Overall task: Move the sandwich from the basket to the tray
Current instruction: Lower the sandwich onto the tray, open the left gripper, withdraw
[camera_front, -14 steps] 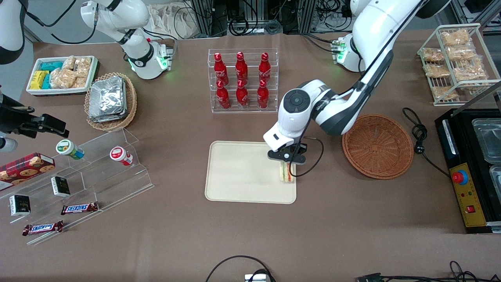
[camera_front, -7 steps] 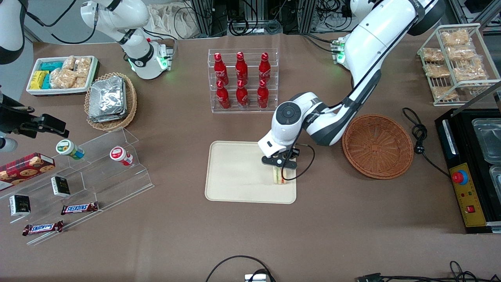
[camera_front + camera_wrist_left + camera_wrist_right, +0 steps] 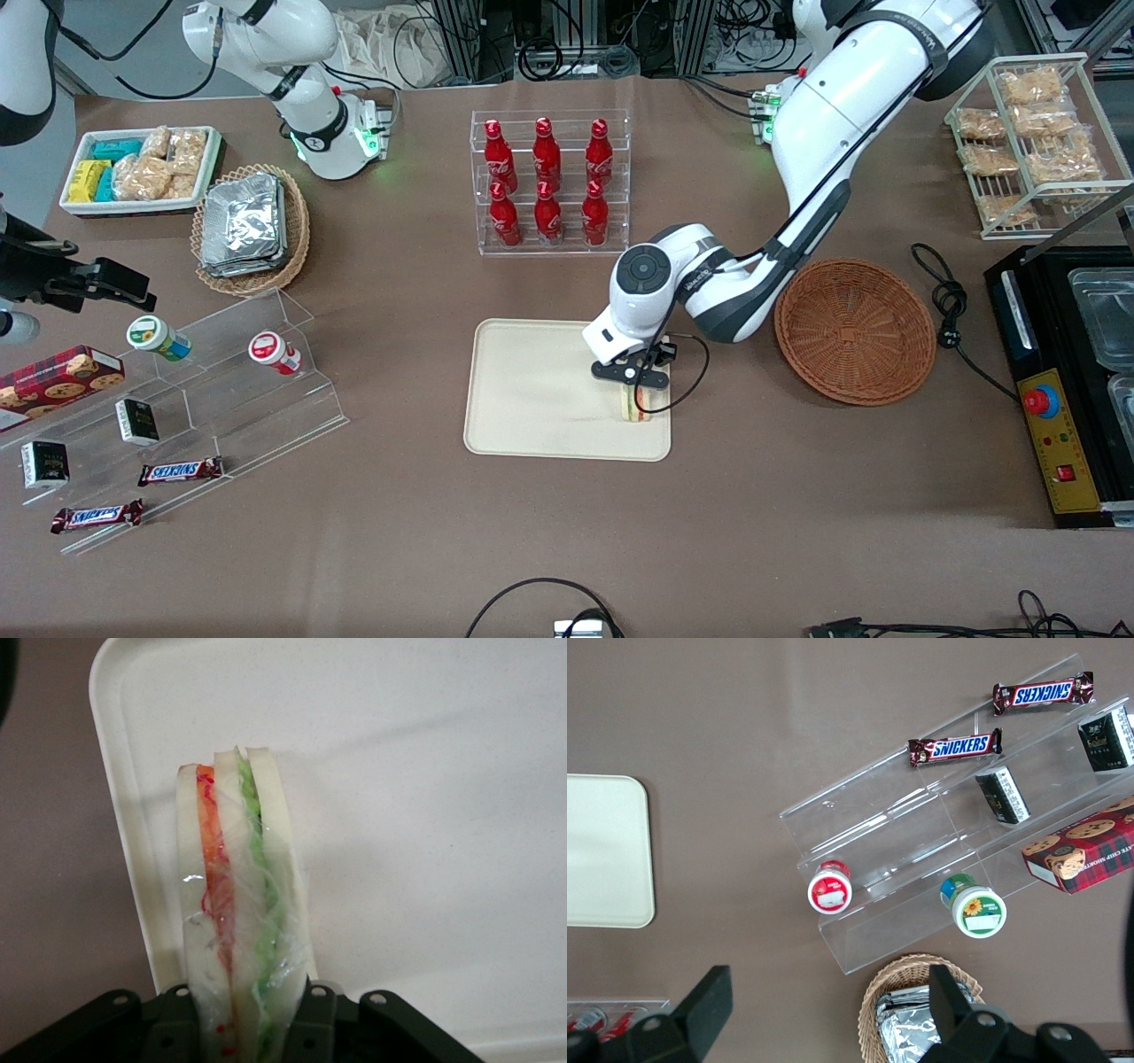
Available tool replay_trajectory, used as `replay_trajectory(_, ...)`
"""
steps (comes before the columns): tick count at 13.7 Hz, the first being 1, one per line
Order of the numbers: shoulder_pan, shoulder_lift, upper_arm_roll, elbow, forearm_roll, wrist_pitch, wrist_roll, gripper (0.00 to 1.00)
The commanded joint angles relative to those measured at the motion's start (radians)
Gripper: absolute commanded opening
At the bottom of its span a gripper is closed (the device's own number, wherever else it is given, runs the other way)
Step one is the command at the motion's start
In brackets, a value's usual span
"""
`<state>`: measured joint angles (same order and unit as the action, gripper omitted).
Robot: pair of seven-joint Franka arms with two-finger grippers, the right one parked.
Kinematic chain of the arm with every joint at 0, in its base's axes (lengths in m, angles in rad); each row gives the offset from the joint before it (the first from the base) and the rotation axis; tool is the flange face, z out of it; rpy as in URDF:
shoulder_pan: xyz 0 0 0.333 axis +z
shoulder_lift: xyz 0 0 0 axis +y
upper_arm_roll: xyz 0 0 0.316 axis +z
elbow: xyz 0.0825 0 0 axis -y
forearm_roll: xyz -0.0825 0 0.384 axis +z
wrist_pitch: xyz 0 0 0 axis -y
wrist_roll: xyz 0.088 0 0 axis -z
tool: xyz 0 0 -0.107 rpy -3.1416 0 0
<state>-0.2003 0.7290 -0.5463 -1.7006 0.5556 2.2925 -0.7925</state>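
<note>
cream tray point(image 3: 540, 390) under the gripper point(image 3: 631, 383), sandwich point(image 3: 632, 406) pinched at the tray's edge nearest the empty wicker basket point(image 3: 855, 330).
front view: basket sits beside the tray on the brown table point(image 3: 797, 514). wrist view: fingers point(image 3: 312, 1019) clamped on the wrapped sandwich point(image 3: 237, 904), cut edge up over the tray point(image 3: 425, 815).

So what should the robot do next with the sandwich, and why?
Probably lower a touch and open the tool. The sandwich is pinched on edge between its fingers, over the tray close to the rim nearest the basket, which looks empty. Whether it touches the tray can't be told.
</note>
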Motion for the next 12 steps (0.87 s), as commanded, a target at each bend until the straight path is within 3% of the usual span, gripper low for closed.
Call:
replay_trajectory(1, -0.013, 0.03, 0.002, 0.03, 0.033, -0.002, -0.036, 0.67)
replay_trajectory(2, -0.013, 0.029, 0.002, 0.03, 0.033, -0.002, -0.036, 0.99)
replay_trajectory(9, 0.001, -0.009, -0.001, 0.148, 0.014, -0.106, -0.137, 1.0)
replay_trajectory(12, 0.022, -0.034, 0.003, 0.254, -0.083, -0.269, -0.136, 1.0)
